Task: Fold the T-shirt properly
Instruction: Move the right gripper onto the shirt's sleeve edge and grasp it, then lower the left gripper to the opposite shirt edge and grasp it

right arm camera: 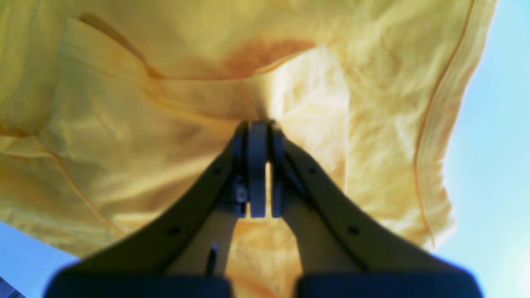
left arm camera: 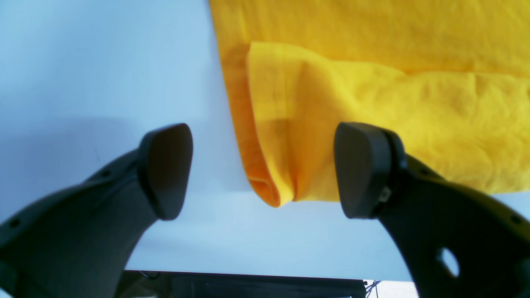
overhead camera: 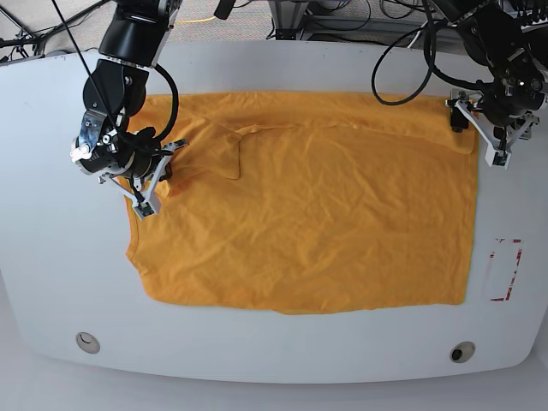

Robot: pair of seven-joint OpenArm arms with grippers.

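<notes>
The T-shirt (overhead camera: 308, 205) is spread nearly flat across the white table (overhead camera: 51, 282), with one sleeve already turned inward near the upper part and a small doubled corner seen in the left wrist view; the cloth is judged thin, light and limp, so it will sag and crease wherever it is not supported, and it is best taken at hems, seams or doubled edges, where a pinch gathers enough layers to hold. The right gripper (right arm camera: 257, 124) is pressed together on a bunched fold of the fabric at the sleeve end, and cloth is seen drawn up around its tips; the left gripper (left arm camera: 263, 169) stands wide apart over the hem corner, with nothing between its jaws. No lettering or neck tag can be made out; the right wrist view is blurred, so how many layers are caught cannot be told.
</notes>
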